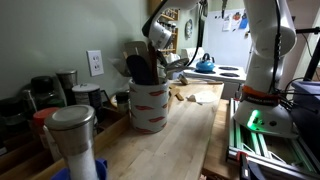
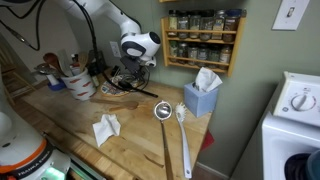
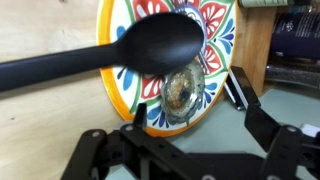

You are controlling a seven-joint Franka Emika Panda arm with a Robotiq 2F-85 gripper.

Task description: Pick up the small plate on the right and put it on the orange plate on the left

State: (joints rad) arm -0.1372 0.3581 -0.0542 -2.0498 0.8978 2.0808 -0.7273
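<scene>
1. The gripper (image 3: 180, 150) is wide open and holds nothing.
2. The small plate (image 3: 183, 95) sits on the orange plate (image 3: 222, 45), close to the gripper.
3. A black spoon (image 3: 150, 45) crosses in front of the orange plate.

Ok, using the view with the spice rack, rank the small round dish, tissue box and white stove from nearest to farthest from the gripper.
From the gripper:
1. Small round dish, on the counter just beside it.
2. Tissue box, further along, at the back edge.
3. White stove, beyond the counter's end.
</scene>
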